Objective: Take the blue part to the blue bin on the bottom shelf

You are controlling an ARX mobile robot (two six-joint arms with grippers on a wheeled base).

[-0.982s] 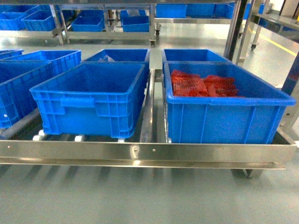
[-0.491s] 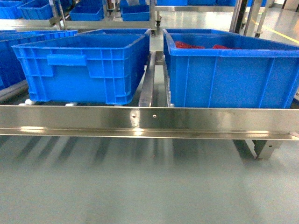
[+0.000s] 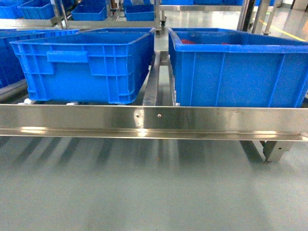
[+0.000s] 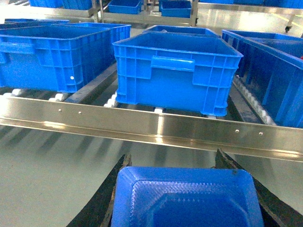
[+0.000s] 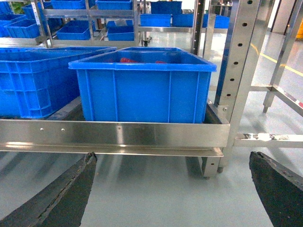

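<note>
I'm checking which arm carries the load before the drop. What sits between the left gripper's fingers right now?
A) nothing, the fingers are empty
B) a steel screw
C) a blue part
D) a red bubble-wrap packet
C: the left wrist view shows the blue part filling the space between the left gripper's dark fingers, while the right gripper holds nothing.

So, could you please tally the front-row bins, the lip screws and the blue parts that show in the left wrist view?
bins: 3
screws: 4
blue part: 1
Total: 8
</note>
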